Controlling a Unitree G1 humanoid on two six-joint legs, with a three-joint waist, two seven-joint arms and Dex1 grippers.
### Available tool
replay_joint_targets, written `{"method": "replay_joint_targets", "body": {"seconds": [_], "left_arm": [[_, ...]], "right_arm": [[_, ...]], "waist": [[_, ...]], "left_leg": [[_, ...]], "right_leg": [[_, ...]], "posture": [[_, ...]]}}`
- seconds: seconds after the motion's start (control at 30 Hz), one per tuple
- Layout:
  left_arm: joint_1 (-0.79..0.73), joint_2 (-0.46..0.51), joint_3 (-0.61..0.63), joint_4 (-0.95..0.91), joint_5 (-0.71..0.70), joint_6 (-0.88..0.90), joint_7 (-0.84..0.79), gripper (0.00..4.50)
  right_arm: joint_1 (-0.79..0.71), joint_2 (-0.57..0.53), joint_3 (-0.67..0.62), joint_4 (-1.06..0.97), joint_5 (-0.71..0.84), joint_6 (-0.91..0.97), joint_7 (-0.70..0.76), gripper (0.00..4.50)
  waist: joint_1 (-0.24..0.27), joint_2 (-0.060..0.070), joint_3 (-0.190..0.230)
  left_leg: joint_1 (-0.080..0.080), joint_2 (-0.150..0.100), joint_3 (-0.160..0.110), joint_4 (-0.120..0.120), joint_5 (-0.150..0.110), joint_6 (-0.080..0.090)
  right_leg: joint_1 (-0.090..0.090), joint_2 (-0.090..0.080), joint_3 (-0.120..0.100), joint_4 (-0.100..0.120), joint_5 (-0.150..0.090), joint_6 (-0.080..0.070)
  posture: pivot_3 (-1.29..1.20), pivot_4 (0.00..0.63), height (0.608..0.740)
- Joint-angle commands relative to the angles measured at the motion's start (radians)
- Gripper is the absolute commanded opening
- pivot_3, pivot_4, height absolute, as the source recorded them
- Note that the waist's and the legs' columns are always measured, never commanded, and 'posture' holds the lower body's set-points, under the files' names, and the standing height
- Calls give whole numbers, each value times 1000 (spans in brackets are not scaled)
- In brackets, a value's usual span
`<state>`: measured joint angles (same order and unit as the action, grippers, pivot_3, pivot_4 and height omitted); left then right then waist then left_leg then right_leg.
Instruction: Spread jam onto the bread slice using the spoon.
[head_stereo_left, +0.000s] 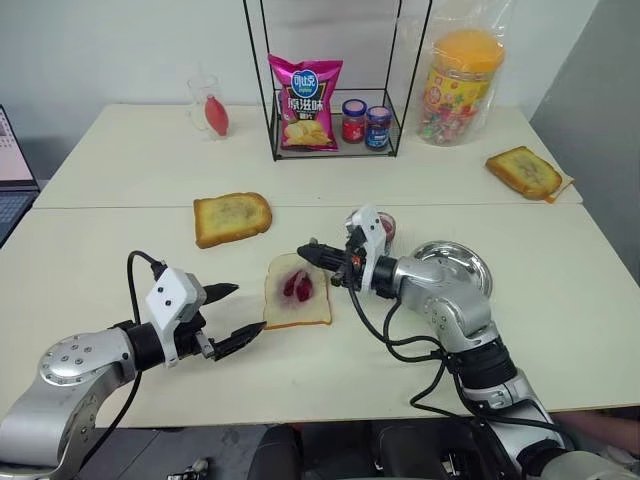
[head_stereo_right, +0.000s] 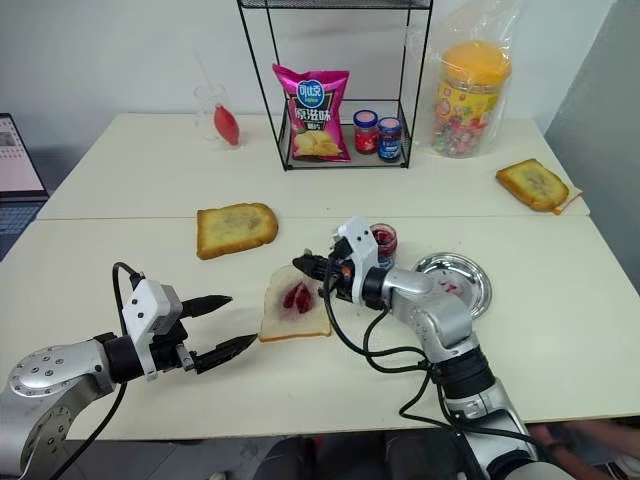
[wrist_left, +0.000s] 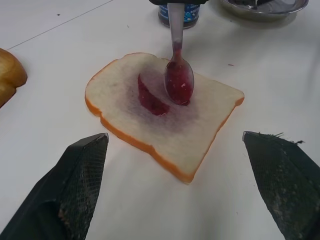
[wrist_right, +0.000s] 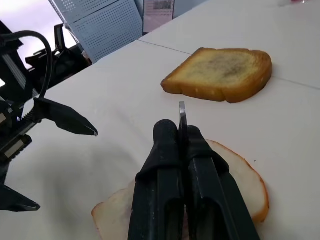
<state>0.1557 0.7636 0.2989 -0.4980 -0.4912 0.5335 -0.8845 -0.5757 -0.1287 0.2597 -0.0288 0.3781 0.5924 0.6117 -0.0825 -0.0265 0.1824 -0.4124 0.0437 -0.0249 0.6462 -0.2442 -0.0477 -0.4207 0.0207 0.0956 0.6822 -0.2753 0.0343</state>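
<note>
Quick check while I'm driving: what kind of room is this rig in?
Probably an office or lab set up as a snack table: plain white tables, a wire rack of snacks, and a laptop at the edge.

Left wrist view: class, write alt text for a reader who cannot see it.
A silver spoon, its bowl coated in red jam, is over the middle of a white bread slice on a pale table. The left claw's two black fingers stand open before the slice.
</note>
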Motion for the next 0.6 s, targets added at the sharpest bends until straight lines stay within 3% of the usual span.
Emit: {"method": "replay_joint_targets", "body": {"seconds": [0.03,0.27,0.47,0.6], "left_arm": [[0,15,17,-10,-3,-25,-5,4500],[-7,13,7,3,4,-41,-7,4500],[-9,10,2,9,4,-47,-5,4500],[-2,10,3,8,2,-50,-4,4500]], "right_arm": [[-34,3,-8,11,-57,-126,0,50],[-70,21,-50,15,-33,-115,5,50],[-98,90,-197,-8,240,310,-56,50],[-124,180,-281,89,297,421,-163,50]], "waist": [[1,0,0],[1,0,0],[1,0,0],[0,0,0]], "left_leg": [[0,0,0,0,0,0],[0,0,0,0,0,0],[0,1,0,0,0,0],[0,1,0,0,0,0]], "right_leg": [[0,0,0,0,0,0],[0,0,0,0,0,0],[0,0,0,0,0,0],[0,0,0,1,0,0]], "posture": [[0,150,740],[0,150,740],[0,150,740],[0,150,740]]}}
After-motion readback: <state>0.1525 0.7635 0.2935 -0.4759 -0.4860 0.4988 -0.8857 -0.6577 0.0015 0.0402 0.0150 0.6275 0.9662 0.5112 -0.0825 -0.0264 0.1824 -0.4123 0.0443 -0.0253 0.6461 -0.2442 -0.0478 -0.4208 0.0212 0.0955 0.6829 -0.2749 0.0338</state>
